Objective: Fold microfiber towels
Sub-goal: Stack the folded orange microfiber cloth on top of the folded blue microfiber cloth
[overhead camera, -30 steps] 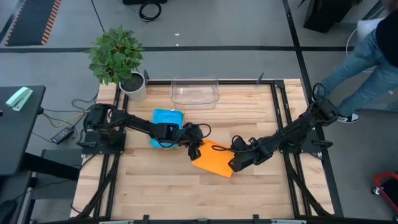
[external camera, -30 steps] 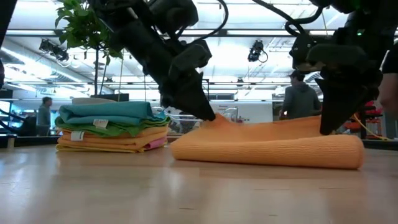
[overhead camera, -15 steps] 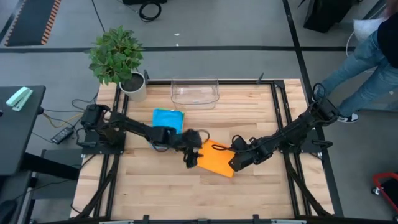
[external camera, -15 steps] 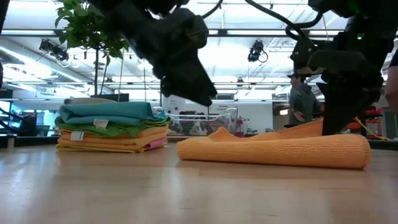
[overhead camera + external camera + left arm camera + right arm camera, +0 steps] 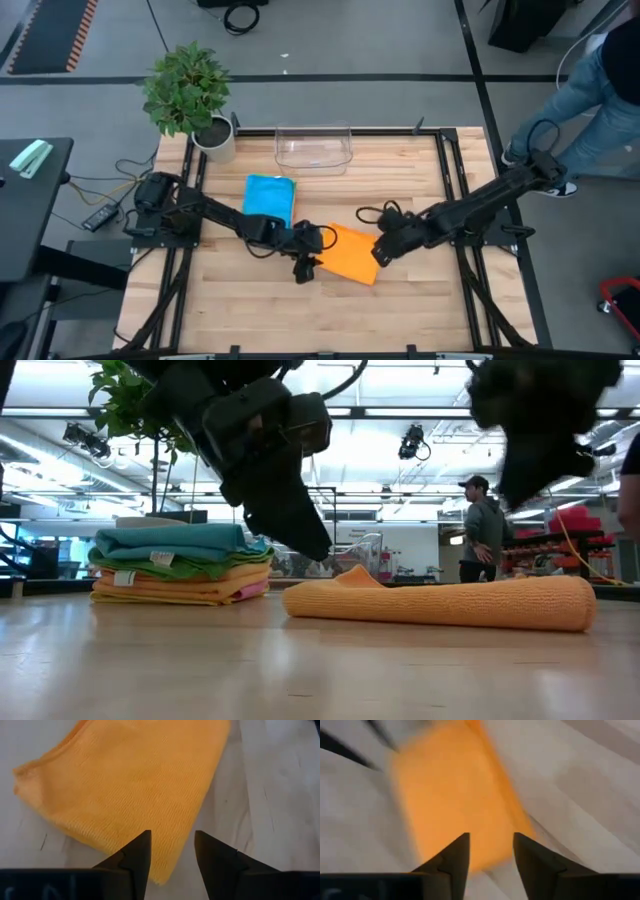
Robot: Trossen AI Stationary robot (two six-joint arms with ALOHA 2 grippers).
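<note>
Item: folded orange towel (image 5: 348, 254), lying loose; both end effectors (image 5: 171, 851) (image 5: 490, 851) spread, empty. You are regripping: pinch matching corners squarely.

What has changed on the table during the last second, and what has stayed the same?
Both grippers let go of the orange towel. The left gripper drew back toward the towel's near-left corner; the right gripper rose above its right edge. Both now stand open and empty. The towel stays folded on the table; the stack of folded towels and the bin did not move.
</note>
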